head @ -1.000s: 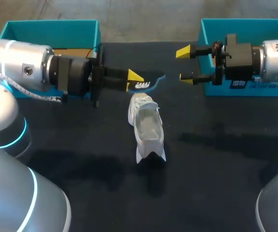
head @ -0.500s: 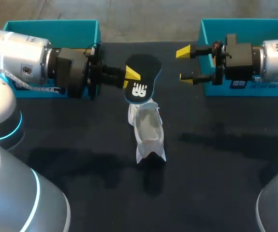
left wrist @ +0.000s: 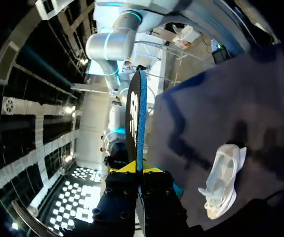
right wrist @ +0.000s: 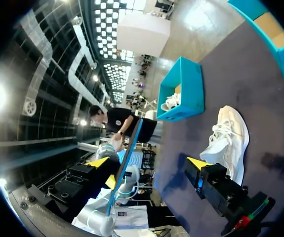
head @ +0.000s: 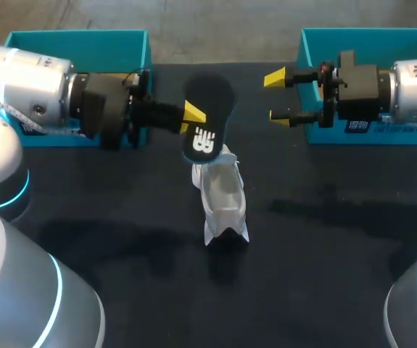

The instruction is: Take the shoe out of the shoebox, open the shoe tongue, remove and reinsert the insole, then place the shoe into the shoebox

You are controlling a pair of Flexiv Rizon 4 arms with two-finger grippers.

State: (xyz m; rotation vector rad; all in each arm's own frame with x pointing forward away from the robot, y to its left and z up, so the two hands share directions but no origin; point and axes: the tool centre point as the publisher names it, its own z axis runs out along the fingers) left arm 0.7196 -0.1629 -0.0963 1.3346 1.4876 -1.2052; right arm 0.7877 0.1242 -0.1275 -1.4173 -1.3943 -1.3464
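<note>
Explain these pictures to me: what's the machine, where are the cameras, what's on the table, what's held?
Two robot arms work at a dark table. One picture looks down from above and behind; the two round ones come from a camera on each wrist. A white shoe lies on the table. Teal boxes stand at the far corners: left box, right box. The left claw grips a black insole, seen edge-on in its own wrist view. The right claw is open and empty.
</note>
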